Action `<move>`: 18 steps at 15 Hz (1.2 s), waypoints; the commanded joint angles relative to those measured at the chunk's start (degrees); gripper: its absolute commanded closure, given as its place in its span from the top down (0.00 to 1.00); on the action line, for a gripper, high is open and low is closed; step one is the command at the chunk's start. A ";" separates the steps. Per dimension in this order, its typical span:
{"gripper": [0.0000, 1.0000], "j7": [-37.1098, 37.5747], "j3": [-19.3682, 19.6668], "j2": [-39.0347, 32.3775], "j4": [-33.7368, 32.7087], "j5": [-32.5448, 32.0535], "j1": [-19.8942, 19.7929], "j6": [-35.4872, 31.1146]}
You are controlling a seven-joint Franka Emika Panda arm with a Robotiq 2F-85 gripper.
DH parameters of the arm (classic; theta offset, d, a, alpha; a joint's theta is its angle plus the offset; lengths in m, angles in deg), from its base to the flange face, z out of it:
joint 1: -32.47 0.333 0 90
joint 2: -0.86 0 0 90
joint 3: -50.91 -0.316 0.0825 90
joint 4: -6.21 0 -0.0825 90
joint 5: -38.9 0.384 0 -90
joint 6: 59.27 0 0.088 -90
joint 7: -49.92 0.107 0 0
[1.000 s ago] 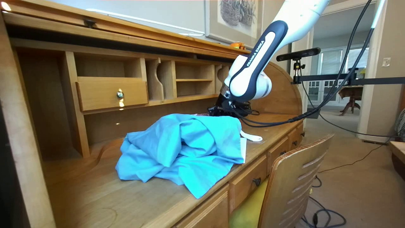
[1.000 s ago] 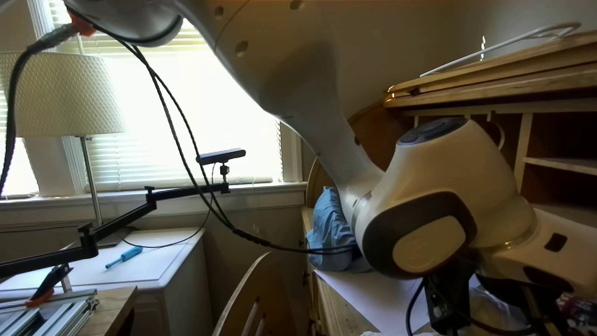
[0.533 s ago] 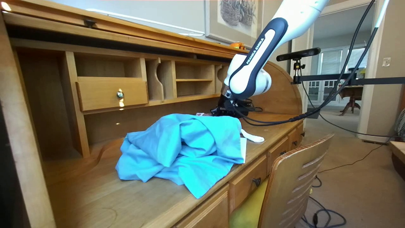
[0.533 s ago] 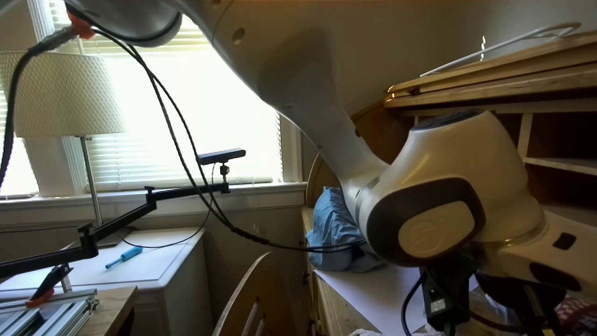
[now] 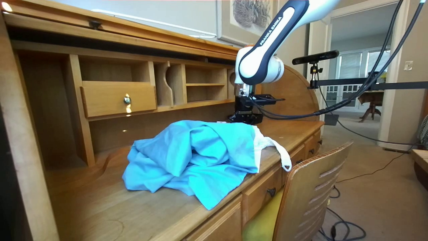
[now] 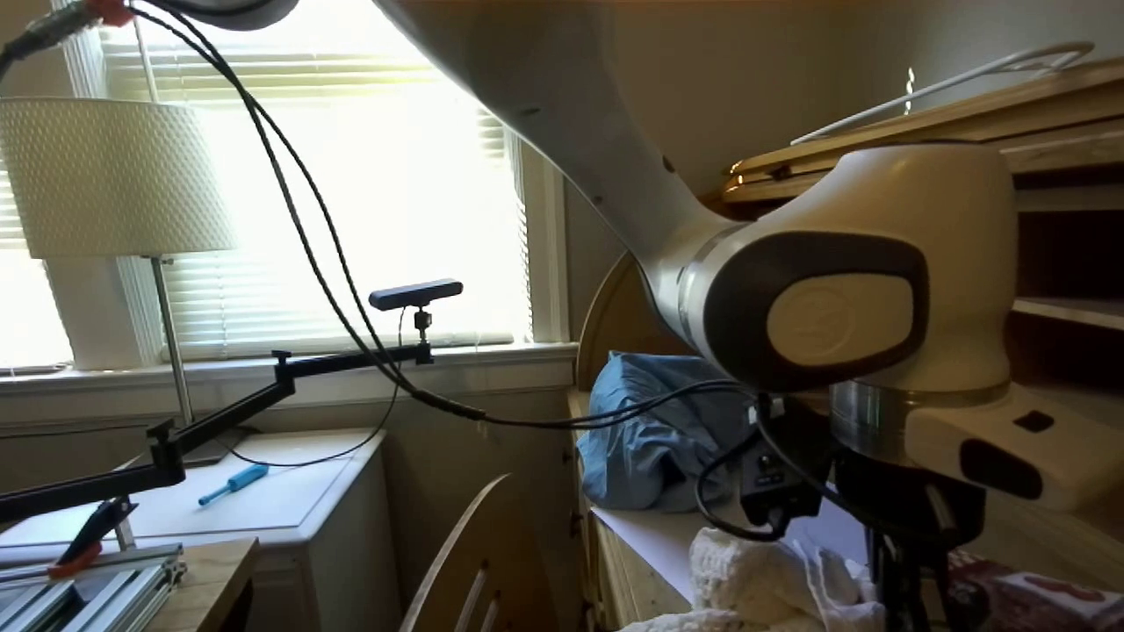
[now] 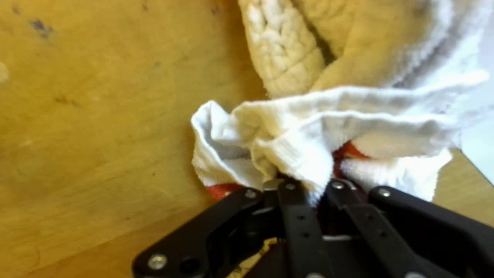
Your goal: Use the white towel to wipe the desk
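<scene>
Towel (image 7: 301,143) bunched and clamped between my fingers (image 7: 300,216) | here I'd press it flat to the desk (image 5: 93,204) | and sweep slowly, stopping short of the blue cloth (image 5: 190,157)

White towel (image 6: 773,590) — cut off below in an exterior view, blurred (right side) in the wrist view

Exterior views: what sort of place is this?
Probably a room in a home, perhaps a study: there's a wooden roll-top desk, a framed picture on show behind it, and a shaded lamp in front of a window.
</scene>
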 commanded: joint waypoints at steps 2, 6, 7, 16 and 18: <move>0.02 6.55 0.83 3.24 -0.41 -5.08 0.08 17.49; 0.02 6.51 0.03 8.29 0.26 -5.75 -1.66 22.48; 0.02 6.70 0.01 9.36 0.20 -5.72 -2.00 22.92; 0.02 5.63 2.86 13.37 -4.61 -15.91 -5.95 21.53; 0.02 6.44 3.39 12.02 -5.80 -17.97 -6.74 20.19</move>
